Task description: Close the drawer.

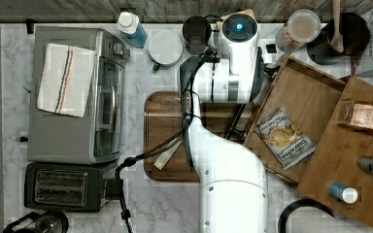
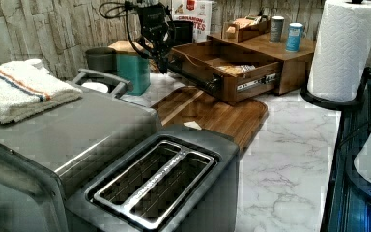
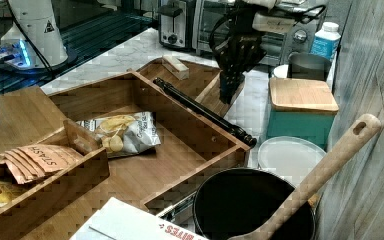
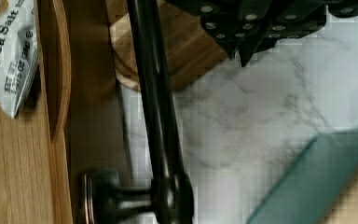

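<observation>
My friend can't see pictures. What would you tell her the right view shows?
An open wooden drawer holds a chip bag, and its long black handle faces a marble counter. The robot's dark end effector hangs just past the handle. Up close sits a black pot with a wooden spoon.

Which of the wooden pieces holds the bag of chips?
The pulled-out drawer with raised walls and a black bar handle holds the chip bag. The dark tray and the cabinet top do not.

toaster oven (image 1: 73,97) w/ striped towel (image 1: 64,79) on top | black toaster (image 1: 63,187) just beside it | dark wood tray (image 1: 167,136) on marble counter (image 1: 165,206) | paper towel roll (image 2: 344,48) at left view's right | teal box w/ wood lid (image 3: 302,110)
</observation>
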